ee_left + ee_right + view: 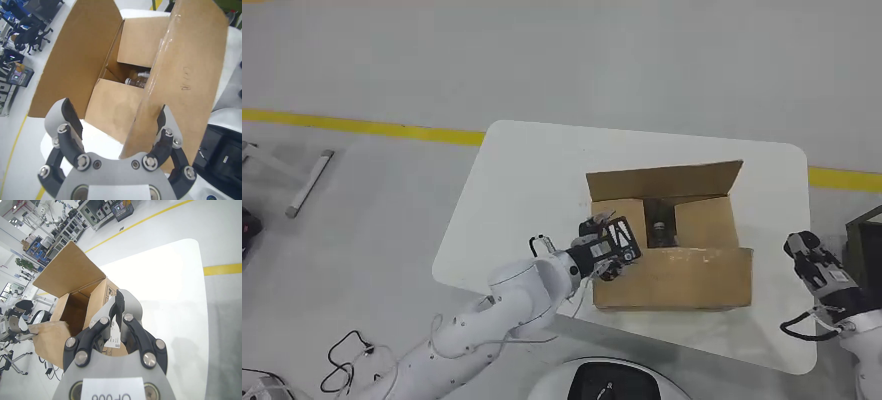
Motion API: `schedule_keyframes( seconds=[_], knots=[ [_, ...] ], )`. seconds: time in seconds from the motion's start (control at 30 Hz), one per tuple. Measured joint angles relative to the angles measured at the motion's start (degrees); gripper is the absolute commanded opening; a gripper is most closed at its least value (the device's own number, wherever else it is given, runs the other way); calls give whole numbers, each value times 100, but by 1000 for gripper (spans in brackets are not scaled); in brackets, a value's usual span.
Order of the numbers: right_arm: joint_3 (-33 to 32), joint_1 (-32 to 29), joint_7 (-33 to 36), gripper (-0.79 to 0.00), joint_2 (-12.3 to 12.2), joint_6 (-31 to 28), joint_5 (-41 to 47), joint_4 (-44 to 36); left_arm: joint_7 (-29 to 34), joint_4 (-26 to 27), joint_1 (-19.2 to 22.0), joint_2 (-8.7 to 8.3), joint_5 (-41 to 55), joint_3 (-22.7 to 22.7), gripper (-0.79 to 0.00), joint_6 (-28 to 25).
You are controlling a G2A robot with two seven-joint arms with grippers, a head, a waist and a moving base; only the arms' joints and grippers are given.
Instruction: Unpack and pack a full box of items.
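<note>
- The left gripper (113,107) is open wide. The long front flap (179,75) of the cardboard box (672,285) runs between its fingers and leans on one of them. The fingers do not pinch it.
- The box sits on the white table (532,190), near the middle. The left gripper is at its front corner.
- The right gripper (118,298) is closed with nothing in it. It is at the edge of the table, well away from the box.
- The box is open. The back flap (75,56) stands up, and a small side flap (111,106) is folded in over part of the hole.
- Under the small flap are clear plastic bottles (139,81) with white caps. I think they are smooth and round, so they can slip. A good place to hold one is around its middle or just under the cap. I cannot tell if they are full, so I cannot tell how heavy they are.
- The cardboard looks stiff, but the flaps are thin and bend at the fold. I think it is best to hold a flap near its free edge and push gently. Shiny clear tape (160,56) runs along the front flap and looks slippery.
- A full box may be too heavy for one gripper to lift.
- There is a pen scribble (186,79) on the front flap. I cannot make it out.
- A white label (113,336) and small printed signs (110,291) are on the side of the box. The print is too small to read.
</note>
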State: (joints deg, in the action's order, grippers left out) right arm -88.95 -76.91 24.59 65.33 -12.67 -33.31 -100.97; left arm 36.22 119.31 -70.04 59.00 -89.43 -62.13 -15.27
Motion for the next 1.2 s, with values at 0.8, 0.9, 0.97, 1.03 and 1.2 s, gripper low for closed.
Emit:
schedule_keyframes(
  seconds=[0.8,0.9,0.97,1.03,1.2],
  knots=[
    [420,-625,604,-785,-68,-1013,7,-200,338,-232,-101,159,-375,-171,0,346],
    [337,-796,685,-785,-93,-1093,41,-412,340,-194,-165,159,-383,-253,0,300],
    [182,-867,545,-785,-106,-1006,28,-538,333,-180,-202,165,-373,-292,0,281],
    [-34,-831,282,-785,-108,-738,72,-646,330,-171,-228,172,-357,-319,0,266],
    [-249,-134,25,-785,-94,63,172,-615,322,-137,-257,189,-370,-333,0,161]
  ],
)
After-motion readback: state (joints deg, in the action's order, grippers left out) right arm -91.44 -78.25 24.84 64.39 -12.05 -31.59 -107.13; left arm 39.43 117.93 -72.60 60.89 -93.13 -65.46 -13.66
